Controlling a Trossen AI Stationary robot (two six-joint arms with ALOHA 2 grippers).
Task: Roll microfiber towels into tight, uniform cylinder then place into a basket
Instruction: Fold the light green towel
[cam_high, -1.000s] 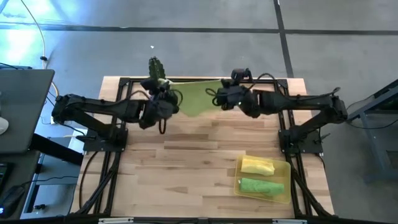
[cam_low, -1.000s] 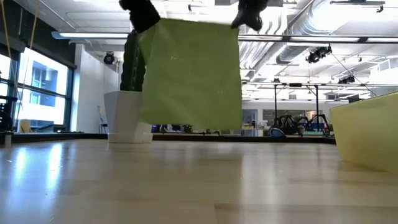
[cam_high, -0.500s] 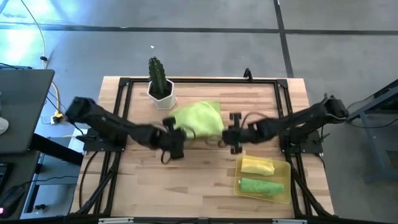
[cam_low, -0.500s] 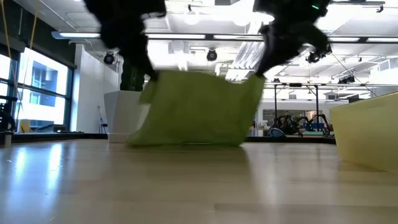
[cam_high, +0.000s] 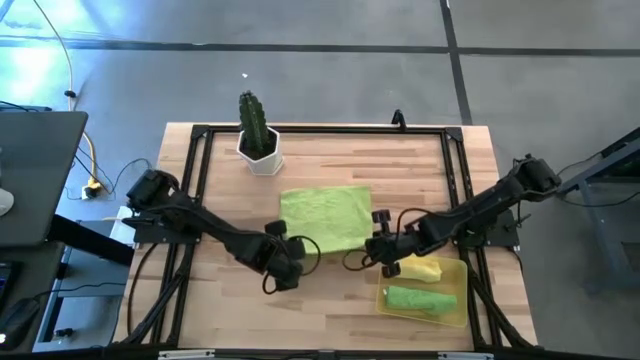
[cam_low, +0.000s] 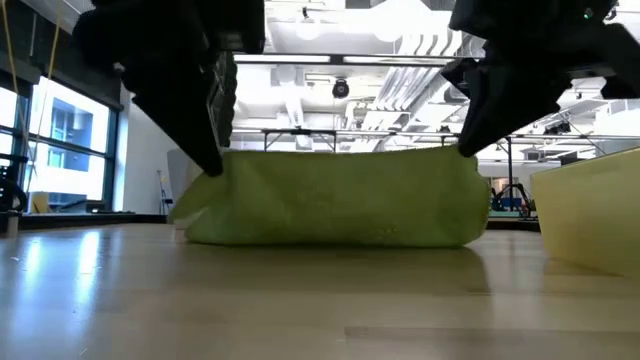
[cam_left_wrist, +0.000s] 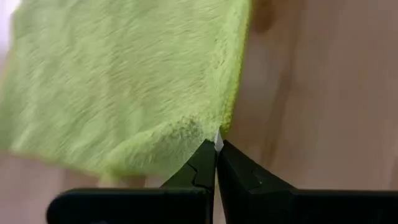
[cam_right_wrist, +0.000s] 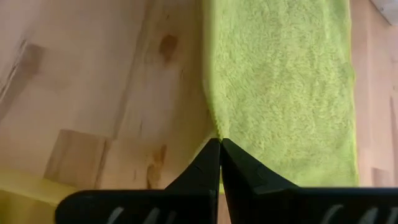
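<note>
Two dark arms reach low over the wooden surface (cam_high: 330, 290), the largest thing in sight, framed by black rails. Next in size, the flat lime green towel (cam_high: 325, 217) lies spread on the surface near its middle, its near edge lifted slightly where both grippers pinch it. In the low view this towel (cam_low: 340, 208) forms a long low band across the boards.

The basket (cam_high: 457, 305) sits at the near right part of the surface, a translucent yellow tray holding two rolled towels side by side: the yellow roll (cam_high: 414, 267) toward the far wall and the green roll (cam_high: 420, 299) toward the near wall.

The left gripper (cam_high: 290, 258) is closed on the towel's near left corner; its wrist view shows the dark fingertips (cam_left_wrist: 208, 163) pressed together on the fuzzy edge. The right gripper (cam_high: 374, 250) is closed on the near right corner, just beside the basket, with fingertips (cam_right_wrist: 212, 155) meeting at the towel's hem.

At the far left edge stands a white hexagonal pot (cam_high: 261, 154) with a small cactus (cam_high: 251, 115), just beyond the towel's far left corner.
</note>
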